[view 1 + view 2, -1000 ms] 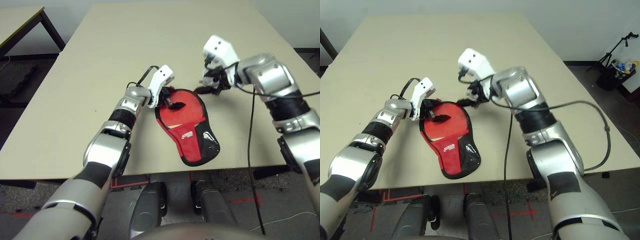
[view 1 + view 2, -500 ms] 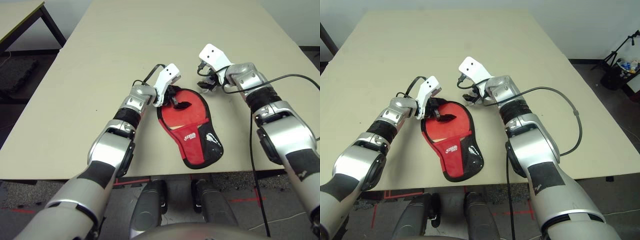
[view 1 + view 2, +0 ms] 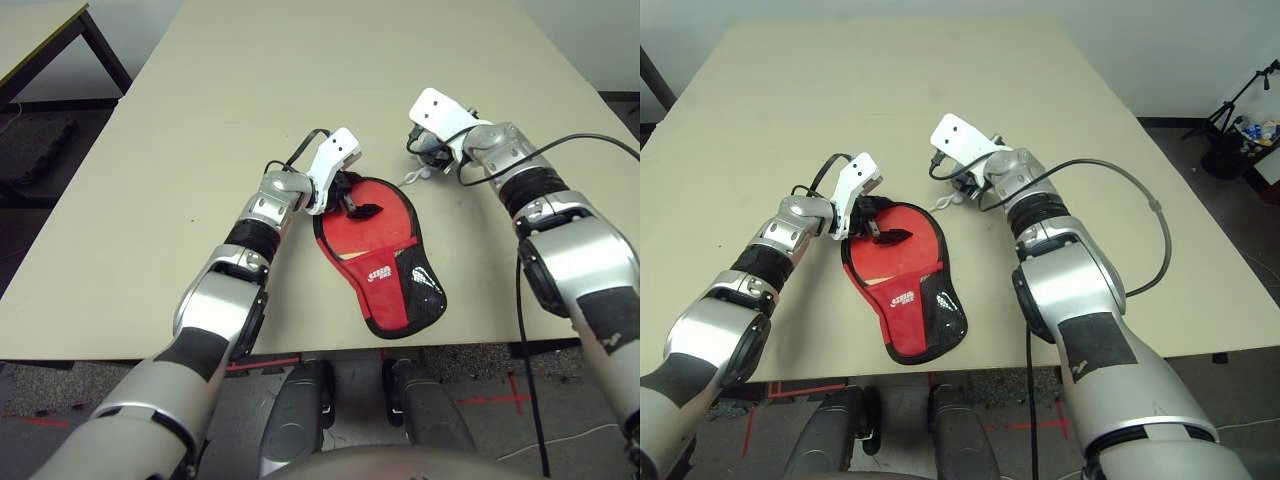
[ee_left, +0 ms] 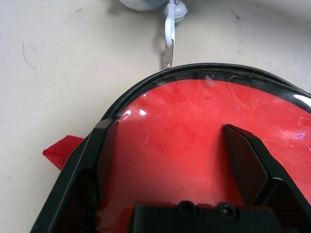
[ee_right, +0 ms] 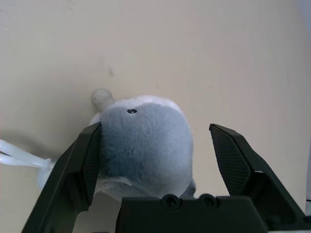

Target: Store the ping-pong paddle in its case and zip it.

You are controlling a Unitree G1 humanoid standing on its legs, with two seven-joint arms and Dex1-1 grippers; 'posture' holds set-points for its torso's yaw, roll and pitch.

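The red case (image 3: 395, 290) lies open near the table's front edge, its narrow end with the mesh pocket (image 3: 425, 285) toward me. The ping-pong paddle's glossy red face (image 4: 194, 145) shows inside the black zipper rim (image 4: 146, 82); its handle is hidden in the case. My left gripper (image 3: 350, 200) is open, its fingers just above the red face (image 4: 169, 127). The zipper pull (image 4: 168, 53) hangs on a white cord (image 3: 410, 178) leading to a small grey-and-white plush toy. My right gripper (image 5: 155, 128) is open around that toy, with one finger (image 5: 90, 155) touching it.
The beige table (image 3: 250, 80) stretches far back and to both sides. The case's narrow end reaches the front edge. A black cable (image 3: 525, 320) hangs from my right arm. Another table (image 3: 40, 40) stands at the far left, and a tripod (image 3: 1240, 95) is on the floor at right.
My right gripper has come down from above the table and shifted right, away from the case's rim, onto the plush toy. The left gripper and the case have stayed put.
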